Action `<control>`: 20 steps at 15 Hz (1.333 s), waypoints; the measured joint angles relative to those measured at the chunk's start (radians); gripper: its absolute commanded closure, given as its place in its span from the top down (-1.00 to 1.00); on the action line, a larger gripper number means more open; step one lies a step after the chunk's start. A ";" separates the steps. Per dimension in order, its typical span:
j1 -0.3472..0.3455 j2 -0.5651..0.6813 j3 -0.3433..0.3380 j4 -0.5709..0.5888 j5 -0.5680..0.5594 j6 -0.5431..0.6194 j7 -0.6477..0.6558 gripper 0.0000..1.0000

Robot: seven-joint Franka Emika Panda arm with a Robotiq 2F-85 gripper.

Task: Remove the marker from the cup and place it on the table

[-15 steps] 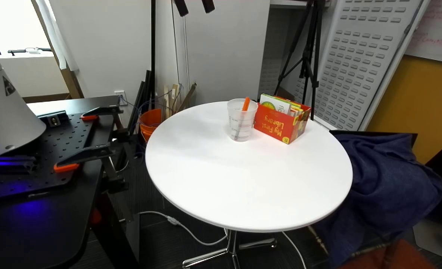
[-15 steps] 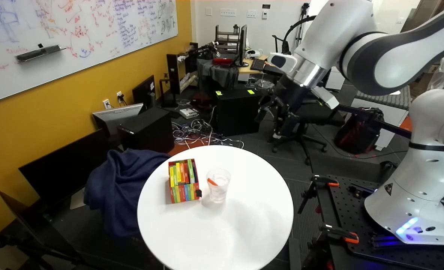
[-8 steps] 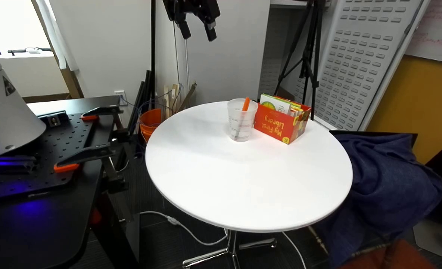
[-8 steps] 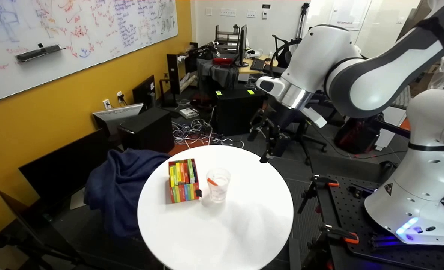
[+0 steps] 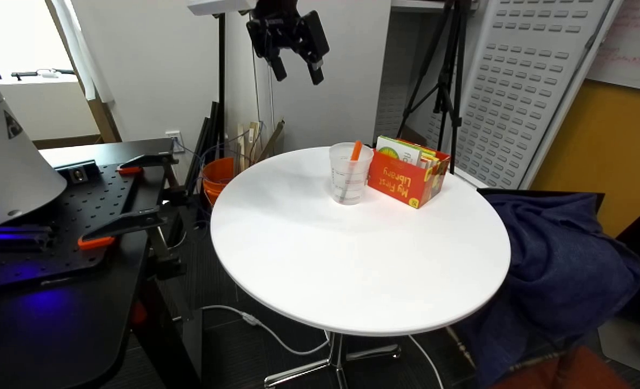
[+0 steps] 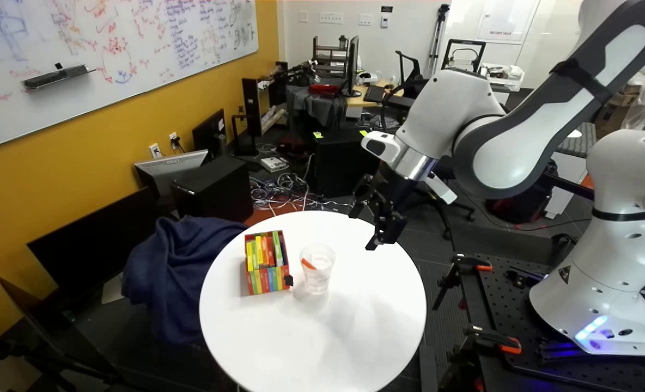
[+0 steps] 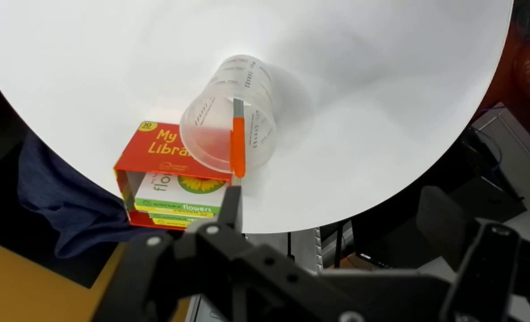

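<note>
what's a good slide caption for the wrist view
Orange marker leaning in a clear cup beside a red box of books, white table beneath, open gripper in the foreground.

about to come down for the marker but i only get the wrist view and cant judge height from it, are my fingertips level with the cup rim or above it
Observer: Above it. In an exterior view the gripper hangs well higher than both the rim of the cup and the orange end of the marker.

Operator: ok, in my picture the cup covers part of the red book box, are those two touching

Observer: They look apart: in an exterior view a strip of white table shows between them.
</note>
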 measured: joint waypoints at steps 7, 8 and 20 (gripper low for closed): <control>0.089 0.090 -0.049 0.067 0.162 0.014 -0.159 1.00; 0.092 0.104 -0.049 0.080 0.185 0.014 -0.181 1.00; 0.091 0.162 -0.049 0.131 0.255 0.014 -0.215 1.00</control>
